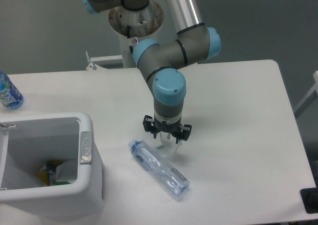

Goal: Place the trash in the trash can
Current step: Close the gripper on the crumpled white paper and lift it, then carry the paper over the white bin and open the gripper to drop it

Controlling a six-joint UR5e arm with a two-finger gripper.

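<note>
At the far left edge of the table [238, 96] we see a labelled bottle [8, 92], only partly in frame. Below it sits the bin [88, 185], white and boxy, with a grey latch [85, 147] on its right rim; some colourful scraps [52, 172] lie at its bottom.

To the right of the bin, the slim bottle [159, 168] lies on its side on the table, cap end toward the upper left, base toward the lower right. It is apart from the bin.

Just above the bottle's middle we find the gripper [167, 141], pointing straight down with its fingers lowered around the packaging piece [168, 149]. The clear piece shows only as a pale shape under the black fingers, resting on the table close beside the bottle. We cannot tell whether the fingers are pressing on it or standing spread around it. The arm [171, 61] rises behind, with blue caps on its joints, back to its base [134, 31] at the table's far edge.
</note>
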